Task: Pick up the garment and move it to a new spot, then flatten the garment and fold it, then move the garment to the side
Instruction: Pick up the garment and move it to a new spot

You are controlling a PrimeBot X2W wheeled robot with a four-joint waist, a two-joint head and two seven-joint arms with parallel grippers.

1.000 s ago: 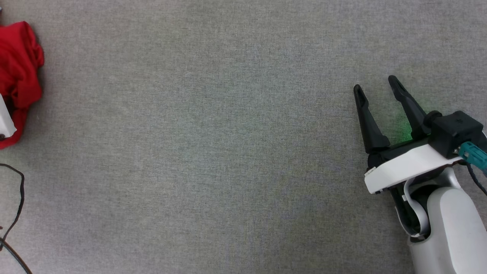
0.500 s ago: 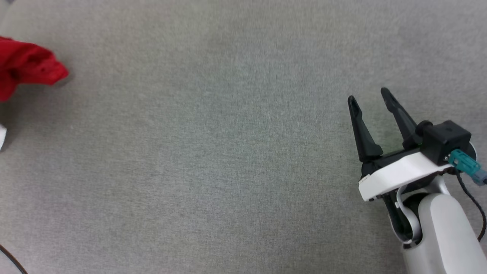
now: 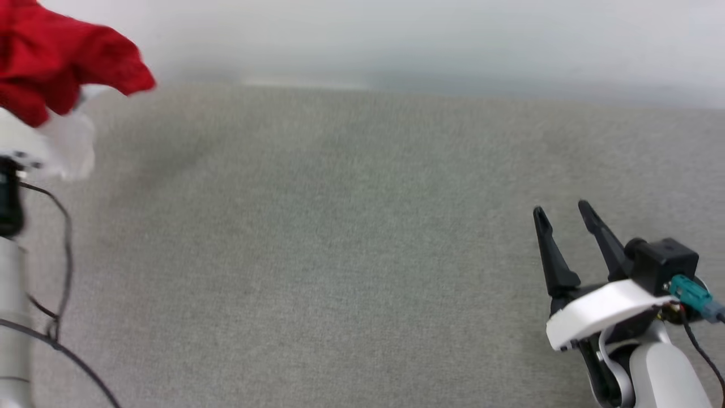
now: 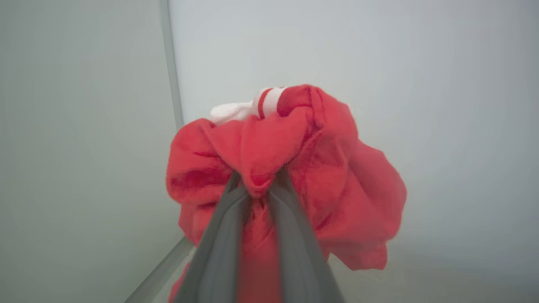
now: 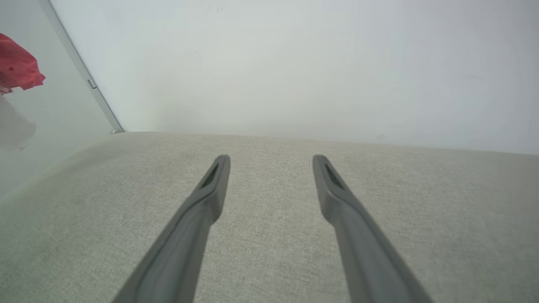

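The left gripper [image 4: 257,187], raised at far left, pinches its two dark fingers on the red thin-fabric garment [image 4: 337,176]; the right gripper [image 3: 561,208], lower right, holds its fingers spread apart.

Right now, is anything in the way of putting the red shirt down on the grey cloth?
Nothing visible is. The fingers of the left gripper pinch the bunched red thin-fabric jersey shirt, and the grey woven surface shows nothing lying on it. The open right gripper is off at the right side.
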